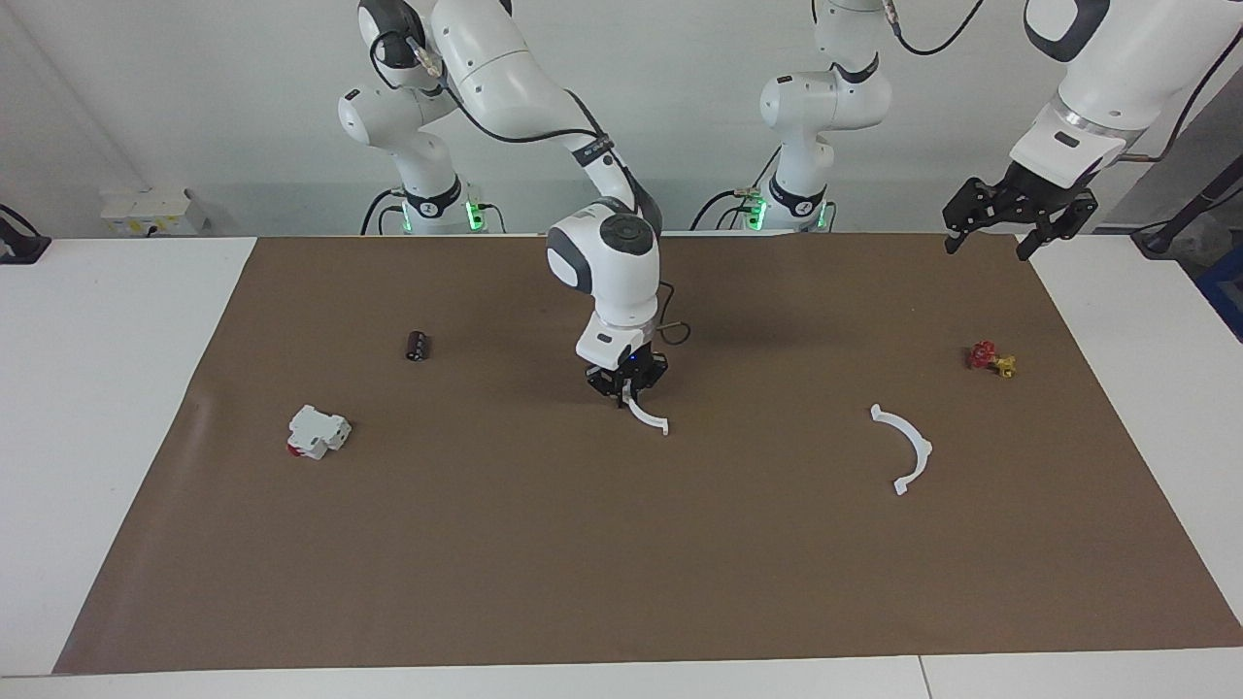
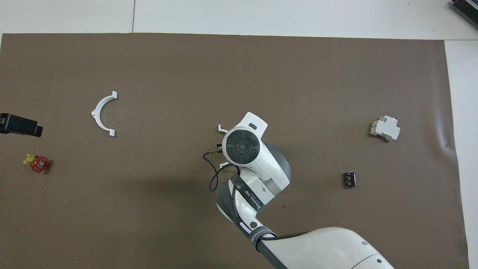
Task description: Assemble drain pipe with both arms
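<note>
The right gripper (image 1: 628,390) is down at the middle of the brown mat (image 1: 621,582), its fingertips pinched narrowly near the middle of a white half-ring (image 1: 649,416), which curves out from the fingers and touches the mat. In the overhead view the right arm's wrist covers this gripper and most of the held half-ring (image 2: 223,130); only its two tabbed ends peep out beside the wrist.

The second half-ring (image 1: 906,447) lies flat on the mat, well apart from the held half-ring, toward the left arm's end of the table. It is a thin, smooth plastic arc with small square tabs at both ends.

The left gripper (image 1: 992,233) hangs in the air over the mat's edge at the left arm's end, jaws spread wide and holding nothing, waiting. From overhead only a black tip of it (image 2: 20,125) shows, cut off by the frame.

A small red and yellow valve (image 1: 991,359) sits nearer to the robots than the second half-ring. Toward the right arm's end from the held half-ring lie a dark ribbed cylinder (image 1: 419,345) and a white blocky part with red (image 1: 317,432).
</note>
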Action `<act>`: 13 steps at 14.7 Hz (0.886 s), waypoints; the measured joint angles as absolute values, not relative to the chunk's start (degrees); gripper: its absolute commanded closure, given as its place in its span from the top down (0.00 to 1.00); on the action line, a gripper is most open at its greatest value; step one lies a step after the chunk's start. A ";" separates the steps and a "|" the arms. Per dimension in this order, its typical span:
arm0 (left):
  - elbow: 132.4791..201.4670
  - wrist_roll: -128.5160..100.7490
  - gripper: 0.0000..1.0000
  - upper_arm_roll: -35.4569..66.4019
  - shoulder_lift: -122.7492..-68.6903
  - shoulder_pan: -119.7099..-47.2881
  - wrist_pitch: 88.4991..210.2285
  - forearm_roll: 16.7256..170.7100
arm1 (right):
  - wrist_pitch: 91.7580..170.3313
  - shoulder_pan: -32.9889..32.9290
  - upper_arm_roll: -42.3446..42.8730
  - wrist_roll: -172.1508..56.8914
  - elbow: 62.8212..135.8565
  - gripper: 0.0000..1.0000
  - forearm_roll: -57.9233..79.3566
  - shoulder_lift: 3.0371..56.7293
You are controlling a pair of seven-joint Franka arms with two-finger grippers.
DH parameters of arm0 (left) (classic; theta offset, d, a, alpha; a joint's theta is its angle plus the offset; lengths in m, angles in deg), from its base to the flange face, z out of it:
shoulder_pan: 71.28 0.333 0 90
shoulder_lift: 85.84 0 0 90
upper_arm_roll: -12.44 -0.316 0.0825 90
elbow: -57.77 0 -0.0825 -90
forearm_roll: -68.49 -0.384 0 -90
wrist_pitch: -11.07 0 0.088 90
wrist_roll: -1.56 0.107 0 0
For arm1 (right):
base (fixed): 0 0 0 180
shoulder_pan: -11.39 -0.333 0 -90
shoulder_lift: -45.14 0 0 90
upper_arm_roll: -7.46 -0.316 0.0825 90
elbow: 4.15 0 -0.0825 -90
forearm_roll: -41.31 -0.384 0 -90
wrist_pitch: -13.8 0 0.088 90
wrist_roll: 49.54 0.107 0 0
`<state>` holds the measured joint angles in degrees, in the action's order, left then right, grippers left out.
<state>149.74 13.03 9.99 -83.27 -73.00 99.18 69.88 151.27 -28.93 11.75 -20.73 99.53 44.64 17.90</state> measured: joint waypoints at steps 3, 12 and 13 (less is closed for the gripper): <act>149.74 13.03 1.00 9.99 -83.27 -73.00 99.18 69.88 | 151.42 -28.84 11.80 -20.66 99.36 1.00 44.64 17.90; 149.74 13.03 1.00 9.99 -83.27 -73.00 99.18 69.88 | 140.68 -16.87 12.87 -19.90 96.38 1.00 44.64 30.61; 149.74 13.03 1.00 9.99 -83.27 -73.00 99.18 69.88 | 138.07 -14.64 12.90 -21.53 96.00 1.00 44.64 32.74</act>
